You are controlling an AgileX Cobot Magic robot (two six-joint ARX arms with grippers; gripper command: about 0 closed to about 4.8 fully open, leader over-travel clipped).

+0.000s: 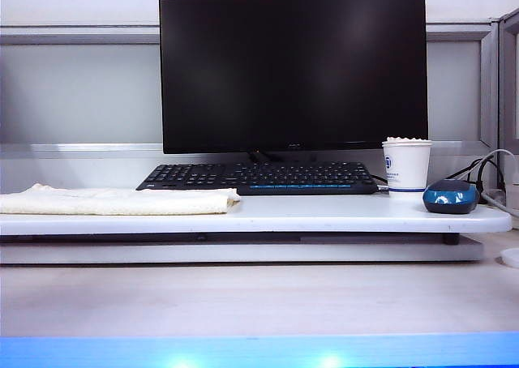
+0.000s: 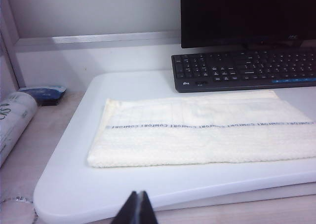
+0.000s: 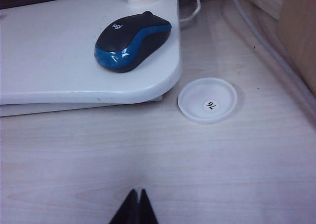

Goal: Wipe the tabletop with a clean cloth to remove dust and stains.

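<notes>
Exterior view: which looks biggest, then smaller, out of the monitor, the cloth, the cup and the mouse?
1. monitor
2. cloth
3. cup
4. mouse

Cup and mouse look close in size, so that order is unsure.

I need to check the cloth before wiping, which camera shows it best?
The left wrist view: the cloth lies flat on the tabletop, seen from above, with the shut left gripper before it. The exterior view shows it edge-on. The right wrist view misses it.
</notes>
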